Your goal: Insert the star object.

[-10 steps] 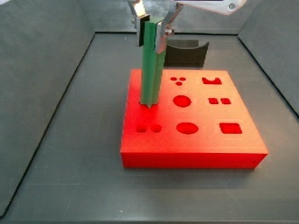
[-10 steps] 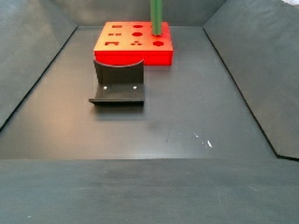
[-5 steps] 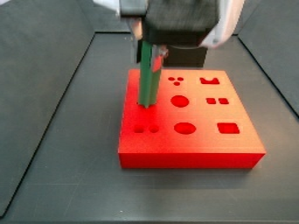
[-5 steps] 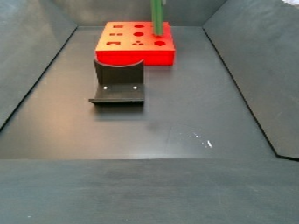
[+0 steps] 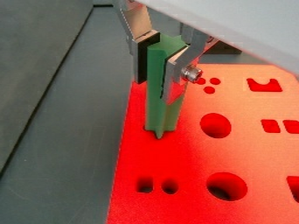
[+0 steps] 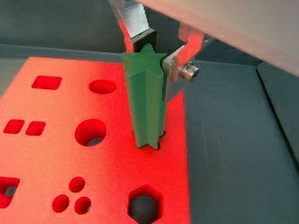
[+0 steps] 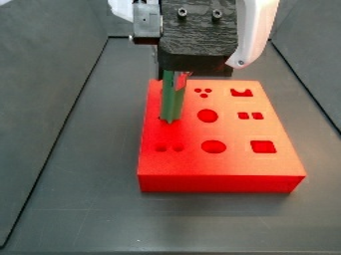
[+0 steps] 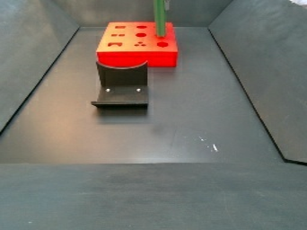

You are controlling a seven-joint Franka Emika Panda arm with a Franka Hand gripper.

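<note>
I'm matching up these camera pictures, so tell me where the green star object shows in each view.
Wrist views: the star object stands upright between the gripper fingers, its lower end at the red block.
Side view: short green length under the gripper.
Side view: thin rod rising out of frame; gripper unseen.
Shared landmark: the red block.

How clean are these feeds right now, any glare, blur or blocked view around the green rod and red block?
In both wrist views the red block glows washed out with glare around the star object, held by the tool. In a side view the arm's dark body hides the tool and the rod's top. In a side view the block is small and far, its holes hard to read.
</note>
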